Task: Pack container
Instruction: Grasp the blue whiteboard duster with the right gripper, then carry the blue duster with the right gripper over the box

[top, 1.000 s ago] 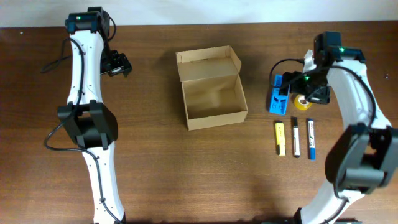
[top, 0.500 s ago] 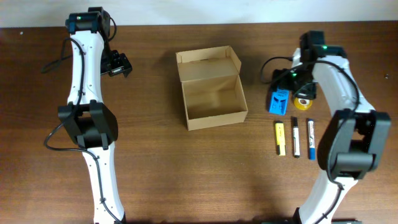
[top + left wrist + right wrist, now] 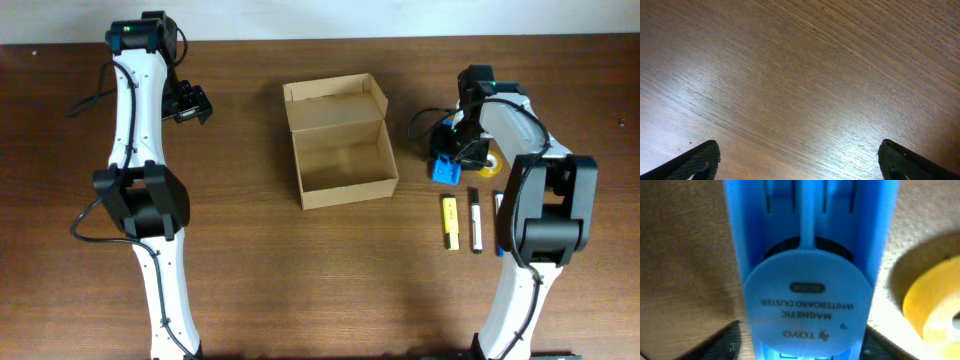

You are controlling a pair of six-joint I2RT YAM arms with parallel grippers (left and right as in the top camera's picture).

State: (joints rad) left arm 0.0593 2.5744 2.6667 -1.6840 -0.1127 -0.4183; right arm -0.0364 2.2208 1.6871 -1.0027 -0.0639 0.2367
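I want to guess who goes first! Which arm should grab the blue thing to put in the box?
The right one. The right hand hangs right over the blue duster, a finger on each side. The left hand is far away beyond the box, over plain table.

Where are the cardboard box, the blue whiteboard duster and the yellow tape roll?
cardboard box (image 3: 345, 160), overhead view, bare inner floor
blue whiteboard duster (image 3: 807, 295), right wrist view, round label
yellow tape roll (image 3: 931, 301), right wrist view, outer band
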